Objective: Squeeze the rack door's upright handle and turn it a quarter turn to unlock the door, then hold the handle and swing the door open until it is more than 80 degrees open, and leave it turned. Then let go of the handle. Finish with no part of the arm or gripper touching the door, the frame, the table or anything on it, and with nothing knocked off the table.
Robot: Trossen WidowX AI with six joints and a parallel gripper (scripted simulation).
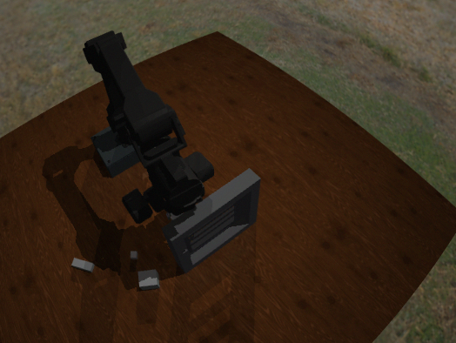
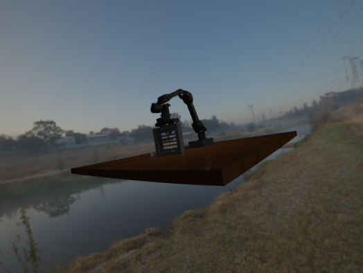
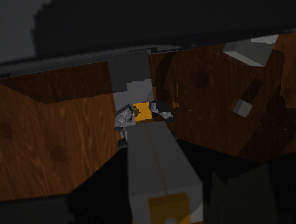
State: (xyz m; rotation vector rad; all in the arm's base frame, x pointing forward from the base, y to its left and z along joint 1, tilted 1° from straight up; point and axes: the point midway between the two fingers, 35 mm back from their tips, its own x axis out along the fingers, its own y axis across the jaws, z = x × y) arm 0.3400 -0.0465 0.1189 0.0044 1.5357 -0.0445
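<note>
We have the upright handle (image 3: 165, 160) just in front of the rack (image 1: 226, 191) (image 2: 179, 140) (image 3: 150, 30), on the arm's side, with the gripper (image 1: 178, 206) (image 2: 167, 122) (image 3: 151, 151) closed on it. We judge the squeeze and quarter turn to be in hand; how far it has turned we cannot tell. Next we should keep our grip, finish the turn, then swing the door along its arc. Outward from one handle, we count one rack, one gripper, one arm (image 1: 132, 93) (image 2: 192, 111) and three loose pale blocks (image 1: 149, 279).
</note>
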